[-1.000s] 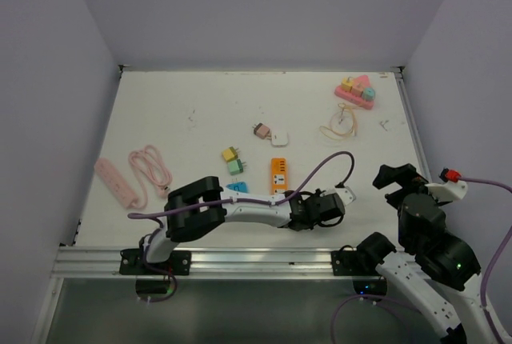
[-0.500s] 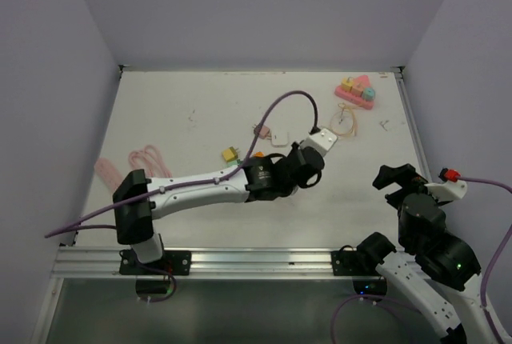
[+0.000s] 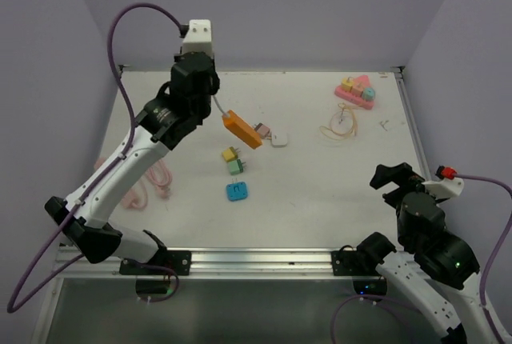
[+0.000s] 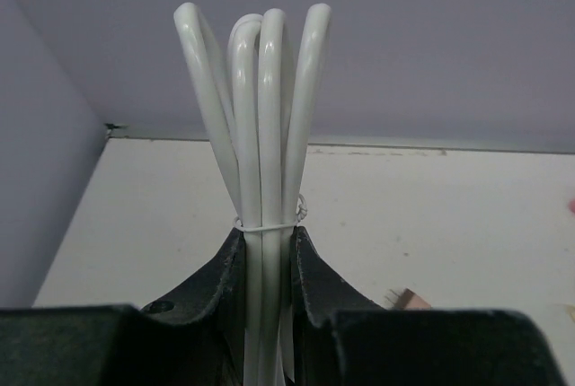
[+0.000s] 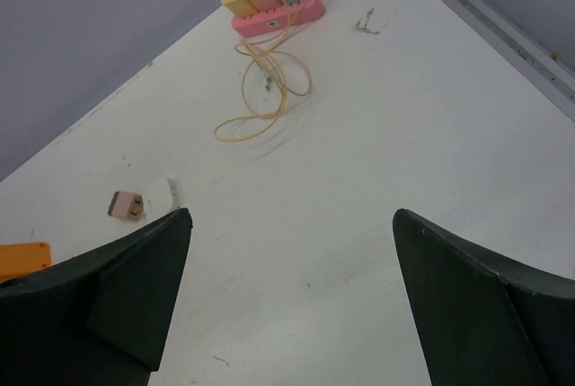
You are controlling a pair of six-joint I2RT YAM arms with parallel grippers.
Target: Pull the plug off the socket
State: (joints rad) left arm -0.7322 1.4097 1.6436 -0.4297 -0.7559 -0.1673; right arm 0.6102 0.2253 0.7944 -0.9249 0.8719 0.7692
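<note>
Hanging over the surface (image 3: 336,184), the orange socket strip (image 3: 242,130) dangles from its bundled white cord (image 4: 269,135). Your left fingers (image 4: 216,296) pinch that cord; your right fingers (image 5: 135,287) are spread wide, empty. I'd judge the plug not yet pulled.

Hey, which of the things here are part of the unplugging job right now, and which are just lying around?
In the job: left claw, shut on the white cable bundle; orange socket block dangling from that cable.
Lying about: yellow plug, green plug, blue plug, pink plug, pink strip with plugs in it, yellow cord, pink cord.
</note>
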